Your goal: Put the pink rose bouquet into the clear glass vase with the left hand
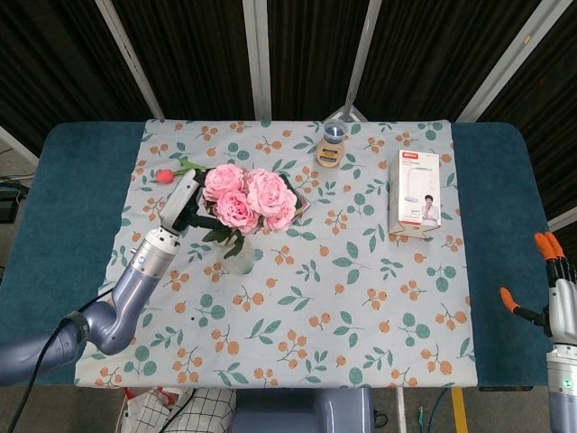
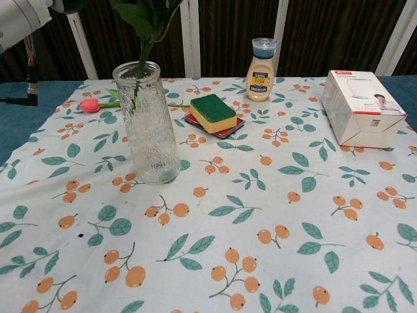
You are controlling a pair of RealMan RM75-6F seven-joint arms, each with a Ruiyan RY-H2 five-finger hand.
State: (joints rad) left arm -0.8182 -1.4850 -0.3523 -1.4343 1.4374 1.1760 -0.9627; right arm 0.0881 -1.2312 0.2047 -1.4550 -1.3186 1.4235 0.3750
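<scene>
The pink rose bouquet (image 1: 245, 198) hangs over the clear glass vase (image 2: 147, 124), its green stems (image 2: 138, 62) reaching down inside the vase's mouth. My left hand (image 1: 183, 204) grips the stems just left of the blooms, above the vase (image 1: 238, 259). In the chest view only the left forearm (image 2: 19, 18) shows at the top left corner; the blooms are out of frame. My right hand (image 1: 552, 293) hangs open at the table's right edge, holding nothing.
A green sponge (image 2: 213, 112) on a red holder lies right of the vase. Behind it stands a sauce bottle (image 2: 261, 60). A white box (image 2: 362, 107) sits at the right. A pink tulip (image 2: 91, 104) lies behind the vase on the left.
</scene>
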